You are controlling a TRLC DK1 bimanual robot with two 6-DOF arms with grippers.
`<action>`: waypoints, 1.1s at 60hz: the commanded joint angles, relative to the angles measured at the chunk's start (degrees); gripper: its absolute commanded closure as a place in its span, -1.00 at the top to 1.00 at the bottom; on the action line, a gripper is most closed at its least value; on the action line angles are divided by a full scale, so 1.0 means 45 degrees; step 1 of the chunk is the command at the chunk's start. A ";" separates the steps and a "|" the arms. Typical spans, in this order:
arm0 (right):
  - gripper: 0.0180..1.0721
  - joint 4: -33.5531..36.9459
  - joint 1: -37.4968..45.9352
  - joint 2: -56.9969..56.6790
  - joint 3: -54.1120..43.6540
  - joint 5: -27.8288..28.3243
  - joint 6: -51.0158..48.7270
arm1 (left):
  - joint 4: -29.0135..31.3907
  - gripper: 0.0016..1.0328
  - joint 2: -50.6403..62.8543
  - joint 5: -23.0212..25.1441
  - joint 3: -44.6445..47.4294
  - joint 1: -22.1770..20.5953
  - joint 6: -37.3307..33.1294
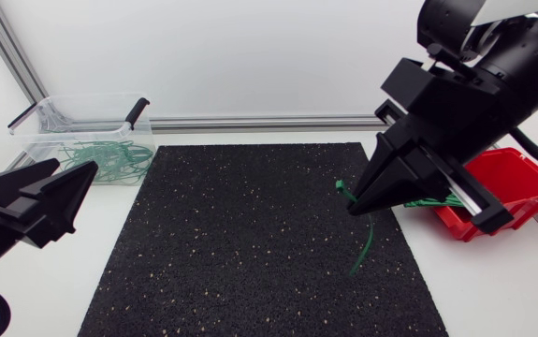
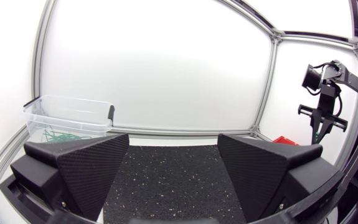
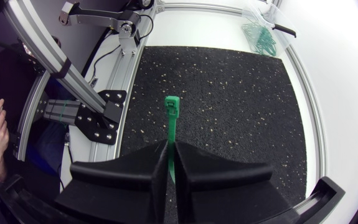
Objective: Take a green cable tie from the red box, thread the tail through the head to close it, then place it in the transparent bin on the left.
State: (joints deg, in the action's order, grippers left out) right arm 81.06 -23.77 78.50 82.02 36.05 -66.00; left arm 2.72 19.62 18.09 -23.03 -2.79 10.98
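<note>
While the right gripper [image 1: 354, 210] hangs over the mat [image 1: 240, 253] near its 3 o'clock edge, its fingers are clamped on a green tie [image 1: 366, 241]. Head view: the tie's head sticks out at 11 o'clock from the fingertips. The tail hangs down toward 6 o'clock, and I cannot tell whether its tip touches the mat.

Right wrist view: the tie [image 3: 172, 118] runs straight out between the closed fingers [image 3: 129, 171], with its head ahead of the right gripper [image 3: 170, 146], over the mat [image 3: 228, 93].

Red box [image 1: 516, 183]: off the mat at 3 o'clock, partly hidden by the right arm [image 1: 493, 65]. Spare ties [image 1: 429, 201] show at its mat-side wall.

Bin [image 1: 81, 122]: off the mat's 10 o'clock corner, with looped ties [image 1: 109, 159] inside.

Left gripper [image 1: 74, 170]: off the mat at 9 o'clock, at 6 o'clock from the bin. Left wrist view: its fingers [image 2: 85, 165] stand wide apart with nothing between them, and the mat [image 2: 172, 174] shows in the gap. The bin [image 2: 66, 112] is ahead of the left gripper [image 2: 172, 142].
</note>
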 commanded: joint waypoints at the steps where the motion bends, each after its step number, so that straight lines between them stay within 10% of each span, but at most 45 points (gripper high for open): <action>1: -0.89 0.0308 -0.0167 0.0622 -0.0297 0.0621 -0.0139 | -0.0175 0.86 0.0641 0.0375 -0.0625 -0.0182 0.0391; 48: -0.89 0.4019 -0.0831 0.5232 0.0836 0.5348 -0.6643 | -0.2558 0.83 0.5543 0.1957 -0.2012 -0.6705 -0.0722; 66: -0.89 0.4507 -0.0948 0.6364 0.1188 0.5719 -0.7990 | -0.2695 0.90 0.6168 0.3344 -0.1875 -0.7349 -0.2070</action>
State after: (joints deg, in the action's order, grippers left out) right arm 96.03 -27.18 105.75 86.63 61.28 -98.89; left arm -7.94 45.67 32.36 -30.59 -35.33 4.56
